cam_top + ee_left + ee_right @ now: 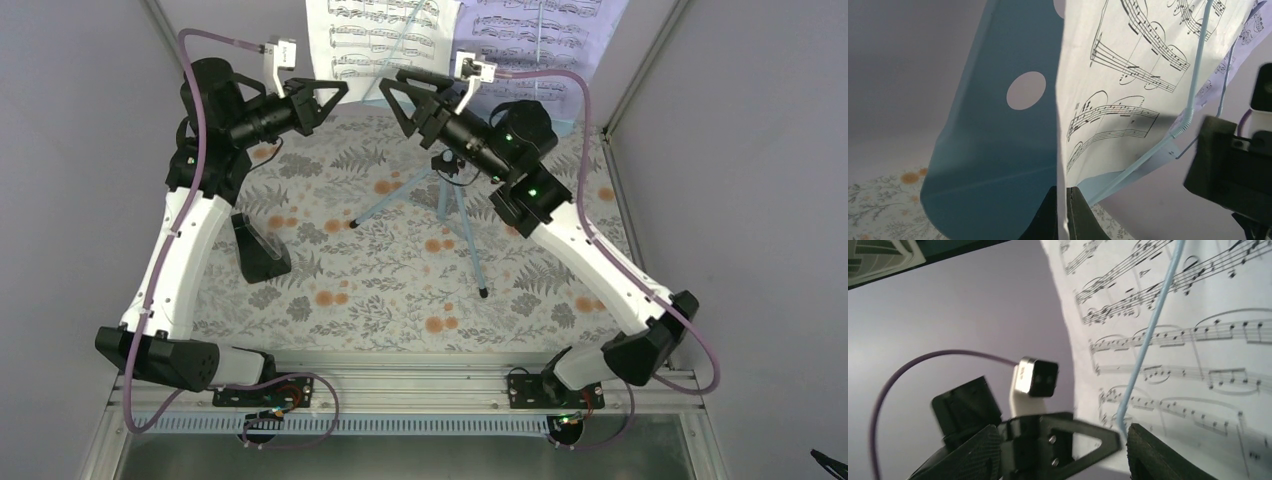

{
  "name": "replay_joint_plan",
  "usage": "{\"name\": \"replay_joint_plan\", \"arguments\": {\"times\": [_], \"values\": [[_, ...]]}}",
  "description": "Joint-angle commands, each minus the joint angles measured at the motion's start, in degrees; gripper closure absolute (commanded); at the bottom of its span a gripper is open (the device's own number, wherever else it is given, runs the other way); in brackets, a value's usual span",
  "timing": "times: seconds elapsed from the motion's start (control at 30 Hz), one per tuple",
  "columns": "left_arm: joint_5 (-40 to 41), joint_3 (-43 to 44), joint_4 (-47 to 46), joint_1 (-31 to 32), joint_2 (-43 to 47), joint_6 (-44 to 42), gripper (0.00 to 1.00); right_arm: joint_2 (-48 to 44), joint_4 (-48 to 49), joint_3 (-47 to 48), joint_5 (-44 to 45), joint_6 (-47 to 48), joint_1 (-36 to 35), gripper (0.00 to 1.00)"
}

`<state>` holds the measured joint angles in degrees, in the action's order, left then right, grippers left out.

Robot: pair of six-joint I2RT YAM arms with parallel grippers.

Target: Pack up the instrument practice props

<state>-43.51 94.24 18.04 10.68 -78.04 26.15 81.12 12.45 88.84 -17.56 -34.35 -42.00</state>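
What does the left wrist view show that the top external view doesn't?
Left wrist only: the left tool shut on the bottom edge of the sheet music, in front of a blue panel with white dots. Top external only: the tripod legs spread on the floral cloth, and the black wedge box near the left arm. Both: the sheet music, with the right tool close beside it.

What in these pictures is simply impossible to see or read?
- Overhead view: the top of the sheet of music is cut off by the frame's upper edge.
- Overhead view: the upper pole of the music stand hides under the right arm.
- Left wrist view: the left gripper pinches the sheet; the bottom edge cuts off its fingers.
- Right wrist view: blur hides whether the open right gripper touches the stand's blue wire.
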Motion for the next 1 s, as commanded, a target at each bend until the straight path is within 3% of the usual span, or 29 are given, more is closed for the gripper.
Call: {"name": "replay_joint_plan", "arguments": {"times": [0.0,0.3,0.37,0.4,0.43,0.67,0.87,0.93,0.97], "values": [[0.1,-0.6,-0.1,0.0,1.6,-0.6,0.98,4.6,1.3,5.9,4.9,-0.5,-0.5,0.41],[0.6,-0.1,3.5,0.0,2.6,-3.5,0.98,12.3,0.0,16.0,7.6,1.1,-0.4,0.44],[0.4,-0.5,4.0,0.0,2.8,-3.6,0.98,12.9,2.1,16.1,7.6,2.3,-0.5,0.62],[0.5,-0.9,4.1,0.0,3.1,-3.5,0.98,13.1,2.9,16.0,7.5,3.4,-0.5,0.86],[1.1,-1.5,4.1,-0.1,3.5,-3.3,0.98,13.3,3.4,16.0,7.7,4.3,-0.5,0.95],[7.0,-10.2,1.0,-5.8,9.6,1.6,0.98,13.2,4.8,14.0,8.4,8.3,-0.5,0.96],[6.6,-20.0,-2.0,-13.7,14.5,7.2,0.98,12.9,4.4,13.2,9.1,7.7,-0.5,0.96],[6.6,-23.6,-3.0,-16.0,16.4,8.1,0.98,12.4,4.5,12.5,9.3,7.4,-0.5,0.89],[6.8,-25.4,-3.4,-16.9,17.1,8.3,0.98,12.1,4.8,12.2,9.2,7.3,-0.5,0.8]]}}
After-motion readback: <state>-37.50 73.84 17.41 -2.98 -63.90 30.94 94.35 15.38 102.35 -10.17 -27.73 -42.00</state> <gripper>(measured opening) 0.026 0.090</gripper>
